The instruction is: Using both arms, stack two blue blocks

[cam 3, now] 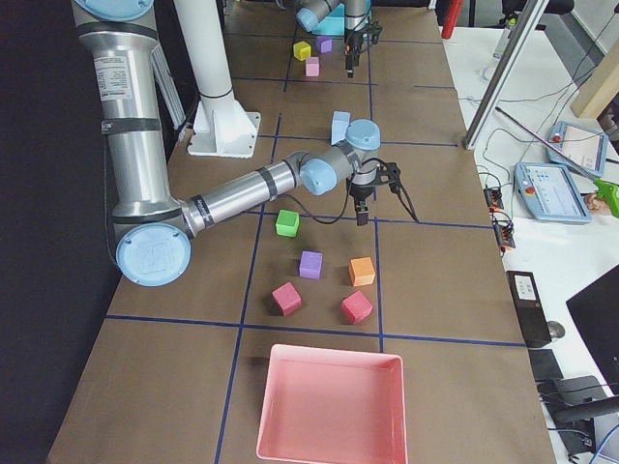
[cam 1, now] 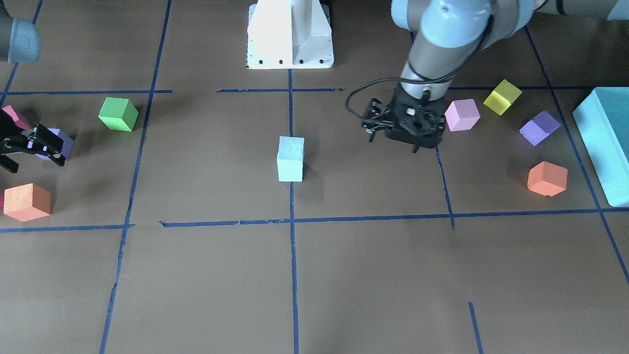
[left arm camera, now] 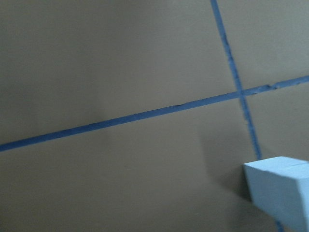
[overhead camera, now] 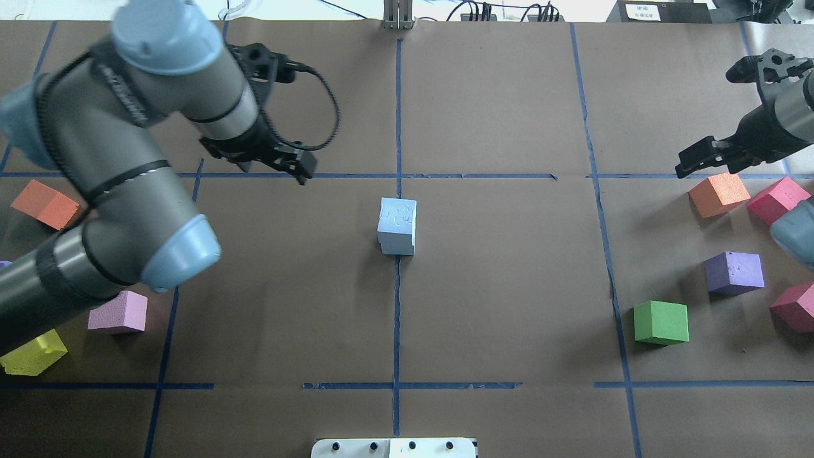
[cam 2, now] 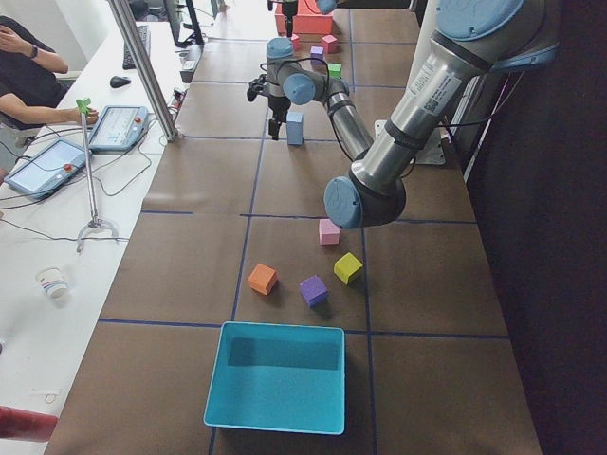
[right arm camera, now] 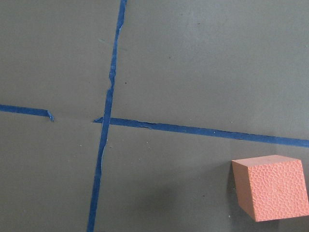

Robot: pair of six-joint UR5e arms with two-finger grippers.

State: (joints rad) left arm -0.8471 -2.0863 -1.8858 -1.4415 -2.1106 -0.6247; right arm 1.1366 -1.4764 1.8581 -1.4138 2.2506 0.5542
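L gripper point(cam 1: 392, 144) spread, empty, near 2 blue blocks point(cam 1: 290, 159), 1 atop other, worktop point(cam 1: 196, 275) centre, lying toward R edge from it. R gripper point(overhead camera: 707, 164) spread, empty, by R edge; L nearer.

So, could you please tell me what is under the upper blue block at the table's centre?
The second blue block sits directly under the upper blue block, resting on the brown table. Their touching faces are covered.

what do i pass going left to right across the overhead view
pink cube → left gripper → blue stack → green cube → purple cube; cubes at both edges overlap, so skipped
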